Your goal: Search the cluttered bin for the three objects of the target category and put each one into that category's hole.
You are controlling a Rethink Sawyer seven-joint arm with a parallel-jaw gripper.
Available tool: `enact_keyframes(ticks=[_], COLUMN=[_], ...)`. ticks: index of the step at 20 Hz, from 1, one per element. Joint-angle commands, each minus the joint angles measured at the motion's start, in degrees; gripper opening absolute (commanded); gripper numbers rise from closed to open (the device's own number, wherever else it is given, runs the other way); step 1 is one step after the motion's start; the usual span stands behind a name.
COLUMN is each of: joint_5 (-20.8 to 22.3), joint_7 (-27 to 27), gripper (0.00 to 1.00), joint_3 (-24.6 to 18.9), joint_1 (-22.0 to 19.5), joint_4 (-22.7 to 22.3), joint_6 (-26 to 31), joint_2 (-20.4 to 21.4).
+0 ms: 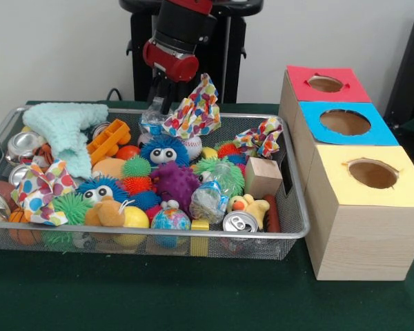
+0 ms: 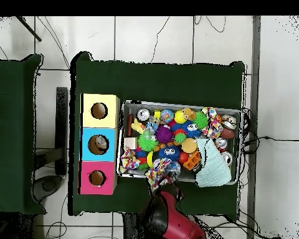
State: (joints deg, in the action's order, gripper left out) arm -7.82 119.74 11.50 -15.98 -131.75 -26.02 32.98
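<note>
The bin (image 1: 193, 234) sits on the green bench (image 1: 159, 296), packed edge to edge. Front view, left to right: a crushed silver can (image 1: 22, 145) at the left wall, a mint knitted cloth (image 1: 69, 131), an orange plastic block (image 1: 109, 140), then a polka-dot cloth (image 1: 193, 110) lifted at the far rim. One crushed plastic bottle lies mid-bin beside a wooden cube (image 1: 263, 177). A second crushed bottle (image 1: 152, 122) shows at the far rim, directly under the arm. A third is not visible; it is probably buried. To the right of the bin stand the three boxes; the hole (image 1: 326, 83) in the red top is the farthest from the camera, apart from the bin.

Risks, as judgement:
- The polka-dot cloth hangs touching or just beside the pincer (image 1: 160, 103); it could be caught with the bottle and carried to the hole, a wrong-category drop.
- The bottle is slick and crumpled, so a shallow grip may slip during the lift.
- The blue-topped box's hole (image 1: 345, 122) lies next to the red one; a short traverse would put the bottle in the wrong hole.

Pincer: it hangs at the far rim above the second bottle. Fingers reach down to the bottle beside the cloth; they stand apart, but whether they hold anything cannot be told.
</note>
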Motion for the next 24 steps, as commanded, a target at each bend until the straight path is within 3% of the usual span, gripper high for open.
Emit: enact_keyframes(ticks=[1,4,8,14,24], joint_5=[-2.28,-1.12,-1.60,-2.39,-1.58], joint_7=[11.61,9.80,7.63,7.26,5.96], gripper=[0.00,0.00,0.00,0.00,0.00], joint_3=[-5.88,-6.30,-3.51,-0.94,0.55], joint_1=[-2.47,-3.22,-0.87,2.45,2.37], joint_4=[0.53,0.55,1.56,2.58,4.73], joint_6=[9.40,12.05,13.23,14.27,16.73], joint_2=[1.27,4.93,7.60,7.94,8.91])
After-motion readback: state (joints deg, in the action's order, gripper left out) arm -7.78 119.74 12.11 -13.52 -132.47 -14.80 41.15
